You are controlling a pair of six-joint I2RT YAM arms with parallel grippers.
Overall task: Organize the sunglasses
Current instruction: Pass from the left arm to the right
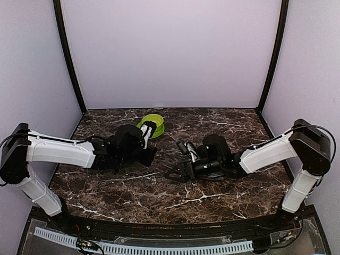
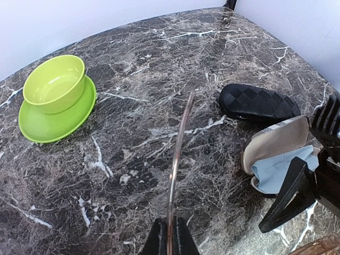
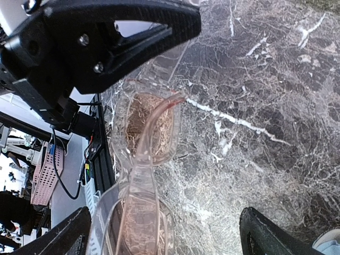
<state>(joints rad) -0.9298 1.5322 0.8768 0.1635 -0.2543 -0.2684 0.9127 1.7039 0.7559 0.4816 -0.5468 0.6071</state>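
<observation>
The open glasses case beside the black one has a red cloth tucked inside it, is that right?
Not quite. The cloth tucked inside the open case is light blue, not red. The left wrist view shows it, with the black case lying beside it.

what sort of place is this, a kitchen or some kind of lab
Most likely a robot lab test booth, not a kitchen: plain pale walls box in a dark marble-patterned tabletop, and two white robot arms are mounted at its near edge.
</observation>
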